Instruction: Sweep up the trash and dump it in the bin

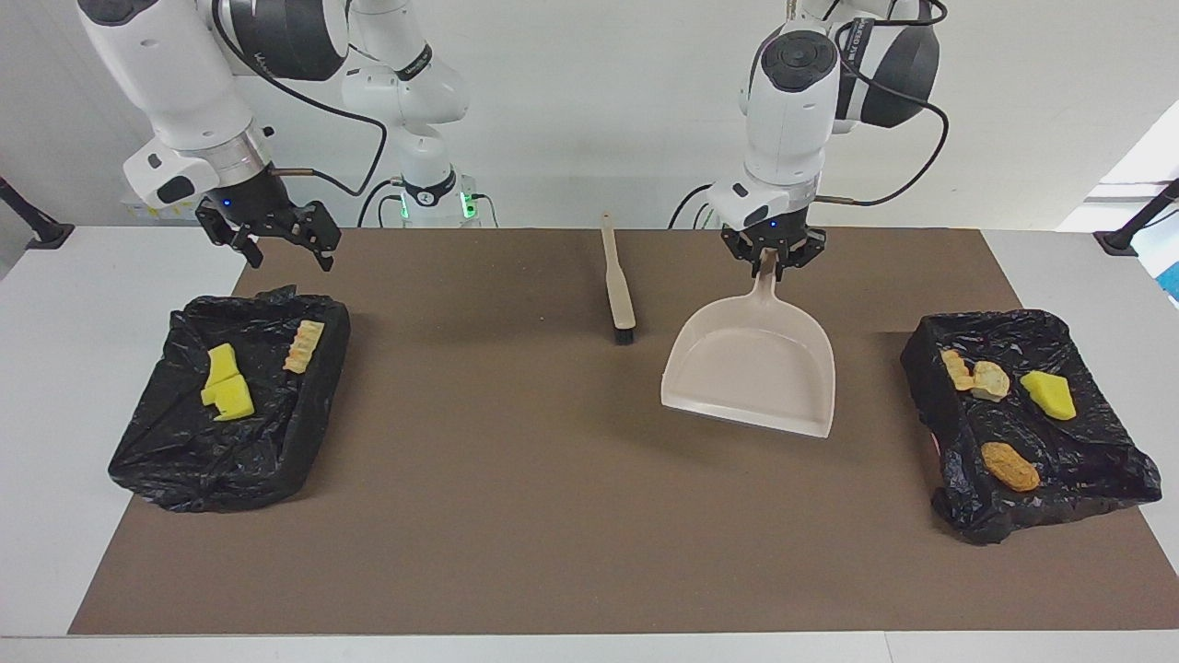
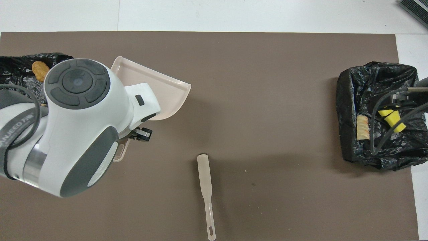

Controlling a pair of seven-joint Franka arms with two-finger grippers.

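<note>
Beige dustpan (image 1: 751, 364), beige brush (image 1: 617, 287) with black bristles. Brown mat (image 1: 516, 479) on white table (image 1: 55, 387). Black bin bags (image 1: 226, 401), holding yellow sponge chunks (image 1: 1048, 394) and golden-brown pastries (image 1: 1009, 466).

White glossy arm casings, dark grey joint caps, black cables, black end effectors

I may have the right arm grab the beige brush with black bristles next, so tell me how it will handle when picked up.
The beige brush with black bristles looks like thin moulded plastic, so probably stiff and light. It lies flat on the brown mat, so it is unlikely to roll. Its slim smooth handle may slip or pivot, as the bristle end probably weighs more.
</note>
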